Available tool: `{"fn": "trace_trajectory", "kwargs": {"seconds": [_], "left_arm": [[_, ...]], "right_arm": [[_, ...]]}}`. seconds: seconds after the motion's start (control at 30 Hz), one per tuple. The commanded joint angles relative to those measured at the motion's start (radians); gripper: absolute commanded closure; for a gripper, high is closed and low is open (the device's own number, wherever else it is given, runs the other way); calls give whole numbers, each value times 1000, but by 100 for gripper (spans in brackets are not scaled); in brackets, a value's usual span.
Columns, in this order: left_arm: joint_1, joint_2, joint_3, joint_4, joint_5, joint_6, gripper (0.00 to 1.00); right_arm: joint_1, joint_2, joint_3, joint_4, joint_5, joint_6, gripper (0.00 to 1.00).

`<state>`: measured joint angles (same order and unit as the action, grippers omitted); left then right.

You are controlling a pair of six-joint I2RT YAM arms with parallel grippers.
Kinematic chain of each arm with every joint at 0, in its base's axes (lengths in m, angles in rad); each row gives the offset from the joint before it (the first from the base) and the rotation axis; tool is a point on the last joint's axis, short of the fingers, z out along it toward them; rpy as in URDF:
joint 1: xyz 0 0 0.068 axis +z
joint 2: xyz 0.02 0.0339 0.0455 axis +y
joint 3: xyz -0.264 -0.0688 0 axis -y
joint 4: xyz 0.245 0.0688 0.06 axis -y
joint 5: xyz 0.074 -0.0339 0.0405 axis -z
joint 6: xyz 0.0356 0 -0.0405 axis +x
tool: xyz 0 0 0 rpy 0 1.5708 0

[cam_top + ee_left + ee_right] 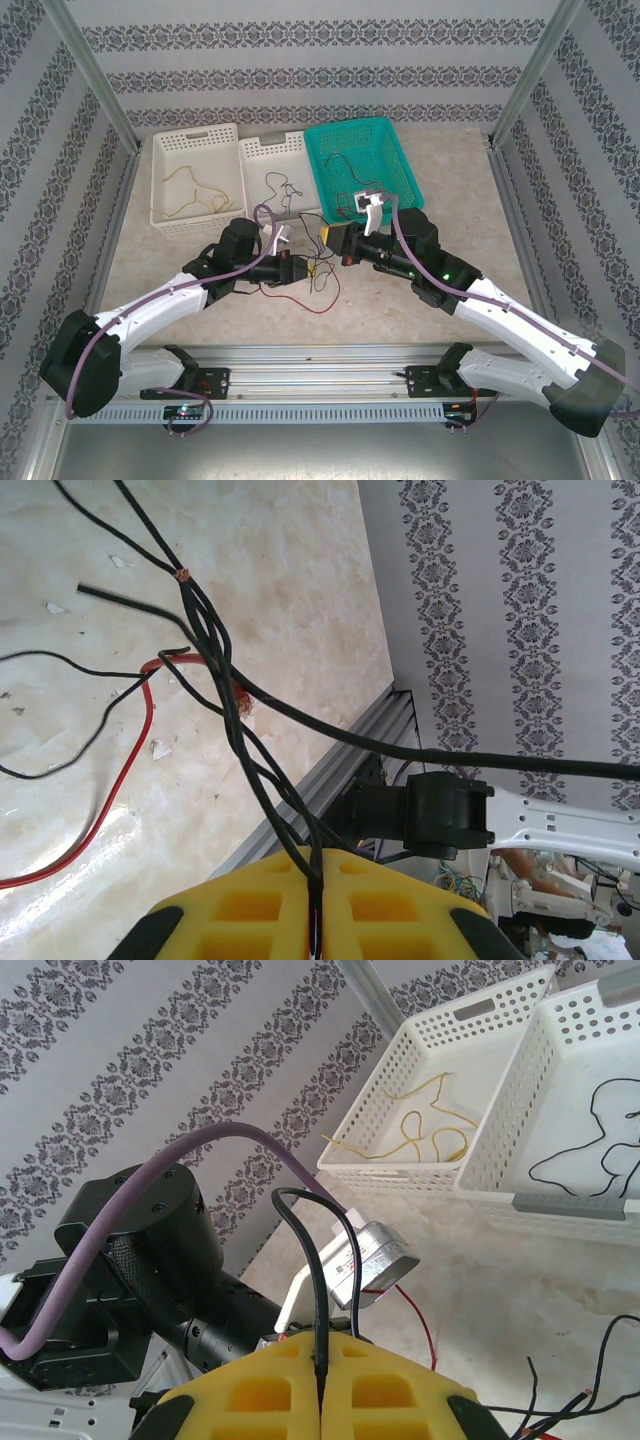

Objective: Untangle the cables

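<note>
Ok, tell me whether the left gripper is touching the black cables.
Touching. Left wrist view: the black cables run into the shut left gripper seam.

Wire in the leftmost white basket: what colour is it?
Yellow. The wire in the leftmost white basket shows best in the right wrist view.

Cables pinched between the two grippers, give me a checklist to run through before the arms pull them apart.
1. Left gripper grip: ok, shut on a twisted bundle of black cables.
2. Right gripper grip: ok, shut on a black cable.
3. Bundle loosened: not ok, the strands twist together just beyond the left gripper.
4. Red cable free of the bundle: cannot tell, one end meets the bundle.
5. Grippers holding different cables: cannot tell.
</note>
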<state>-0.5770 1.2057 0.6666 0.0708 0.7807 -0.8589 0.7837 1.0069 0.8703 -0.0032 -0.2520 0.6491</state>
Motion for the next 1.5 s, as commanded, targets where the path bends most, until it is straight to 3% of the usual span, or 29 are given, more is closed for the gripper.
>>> {"fn": "trace_trajectory", "kwargs": {"seconds": [0.0,0.07,0.33,0.73,1.0,1.23,1.47], "left_arm": [[-12,-16,30,8,-6,22,95],[-12,-21,31,-4,-9,29,100],[-8,-86,47,-167,-40,113,100],[125,-215,166,-669,-108,376,100],[223,-251,299,-935,-249,575,100],[226,-310,254,-864,-363,581,100],[228,-354,191,-809,-408,590,100]], "right_arm": [[11,-8,7,26,5,1,100],[11,-14,6,22,12,-1,100],[-20,-116,-36,-72,140,-22,100],[-310,-312,-124,-245,141,71,100],[-436,-348,-90,-312,93,66,100],[-424,-253,-29,-248,-2,82,100],[-249,-1,185,-249,46,-33,100]]}}
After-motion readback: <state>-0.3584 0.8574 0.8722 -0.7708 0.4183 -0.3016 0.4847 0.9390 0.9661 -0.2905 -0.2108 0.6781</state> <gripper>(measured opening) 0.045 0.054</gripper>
